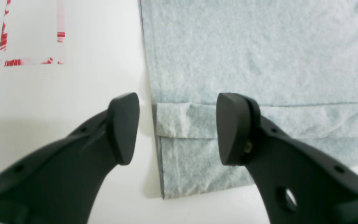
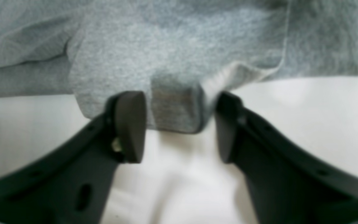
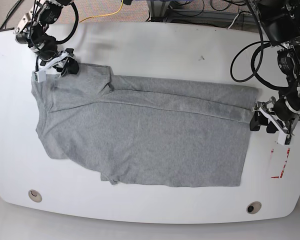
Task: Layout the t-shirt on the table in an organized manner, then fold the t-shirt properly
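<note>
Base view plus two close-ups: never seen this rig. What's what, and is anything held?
The base view looks down on a white table with a grey t-shirt spread out, one long side folded over. Two robot arms work at its ends.

The close-ups come from cameras on the arms' wrists, looking past black fingers. The left gripper, on the base view's right, is partly open astride the shirt's corner, holding nothing. The right gripper, on the base view's left, has a bunched fold of shirt between its fingers; whether it is pinched yet is unclear. Red tape marks the table.

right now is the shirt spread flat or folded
Partly folded: the t-shirt has its far long edge turned over onto the body; the rest lies spread on the table.
</note>
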